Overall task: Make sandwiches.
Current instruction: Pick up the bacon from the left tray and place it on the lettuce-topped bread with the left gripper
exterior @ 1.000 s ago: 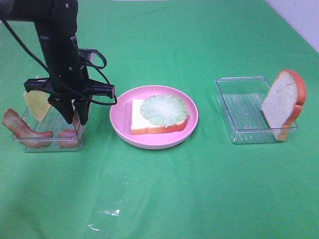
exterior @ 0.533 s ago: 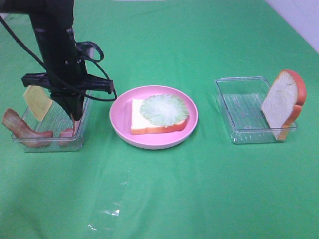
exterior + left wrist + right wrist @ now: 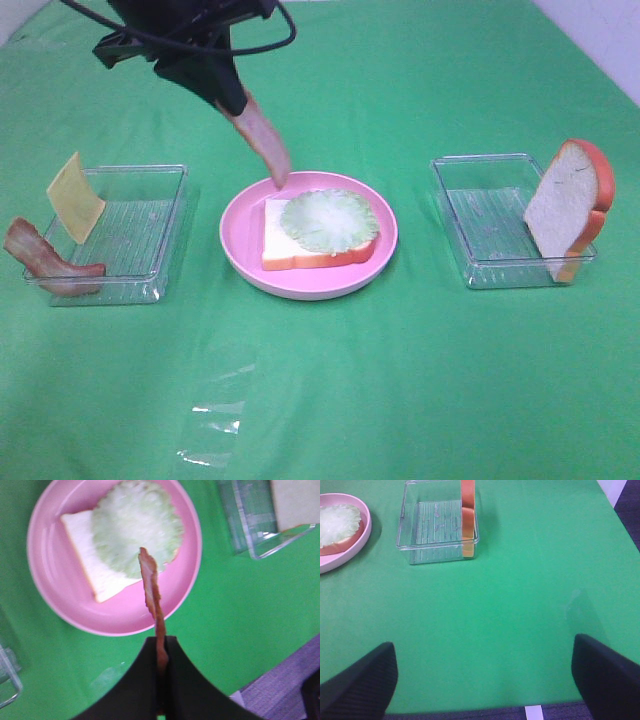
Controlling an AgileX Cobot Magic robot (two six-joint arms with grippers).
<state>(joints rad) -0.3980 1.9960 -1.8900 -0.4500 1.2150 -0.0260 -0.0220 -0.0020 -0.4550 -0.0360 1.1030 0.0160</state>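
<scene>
My left gripper (image 3: 232, 100) is shut on one end of a reddish-brown bacon strip (image 3: 263, 142), which hangs down with its free end over the far left rim of the pink plate (image 3: 243, 230). On the plate lies a white bread slice (image 3: 280, 247) with pale green lettuce (image 3: 328, 220) on top. The left wrist view shows the bacon strip (image 3: 152, 587) dangling from the gripper (image 3: 161, 662) over the lettuce (image 3: 135, 525) and plate (image 3: 47, 605). My right gripper (image 3: 485, 680) is open over bare cloth, with nothing between its fingers.
A clear tray (image 3: 150, 215) at the left holds a yellow cheese square (image 3: 75, 197) and another bacon strip (image 3: 45, 262). A clear tray (image 3: 480, 215) at the right has a bread slice (image 3: 570, 208) leaning upright in it, also seen as the tray (image 3: 437, 525) and slice (image 3: 467, 520).
The left gripper shut on a bacon strip in the left tray, lifted it out and carried it up and right to the plate. The right arm has not moved.
</scene>
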